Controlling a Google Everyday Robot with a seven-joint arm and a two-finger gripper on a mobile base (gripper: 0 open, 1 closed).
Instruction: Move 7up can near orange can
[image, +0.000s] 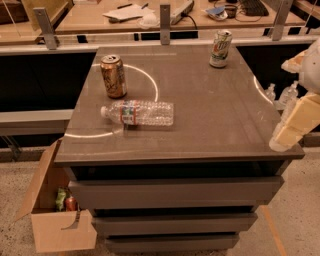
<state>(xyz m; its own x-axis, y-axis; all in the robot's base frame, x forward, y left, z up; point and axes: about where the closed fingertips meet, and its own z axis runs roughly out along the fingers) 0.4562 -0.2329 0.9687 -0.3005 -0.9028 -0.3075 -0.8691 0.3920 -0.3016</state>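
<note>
The 7up can (220, 48), white-silver with green markings, stands upright at the far right of the grey table top (210, 115). The orange can (113, 76), coppery with a silver top, stands upright at the far left. The two cans are well apart. My gripper (292, 125), a cream-coloured shape, hangs at the right edge of the view, beside the table's front right corner. It is well short of the 7up can and touches nothing that I can see.
A clear plastic bottle (140, 113) lies on its side just in front of the orange can. An open cardboard box (55, 220) with items stands on the floor at the left. Bottles (287, 95) stand beyond the table's right edge. A cluttered desk is behind.
</note>
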